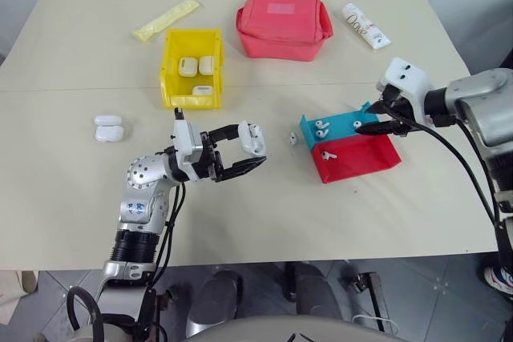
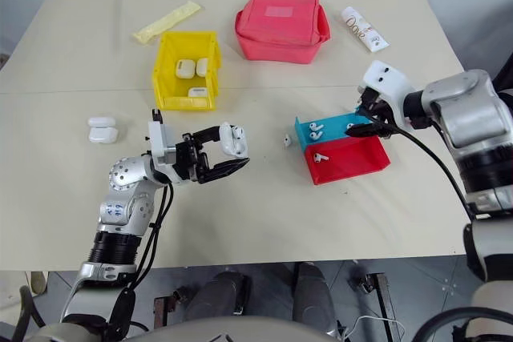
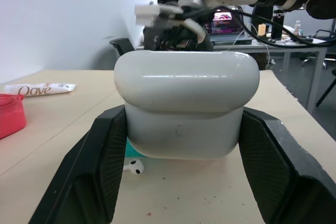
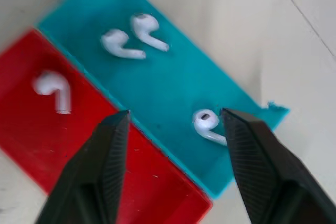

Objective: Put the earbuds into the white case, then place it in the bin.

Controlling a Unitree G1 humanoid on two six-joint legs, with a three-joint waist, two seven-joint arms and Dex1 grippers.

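gripping the white case, left end effector; right end effector parted, empty, over earbuds

Bright, even light (right-wrist blur)

arms: silver joints | white wrist housings | black cables | black textured jaws

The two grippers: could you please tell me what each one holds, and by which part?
The left gripper clamps the white case by the sides of its lower body. The right gripper holds nothing, jaws open over the blue tray.
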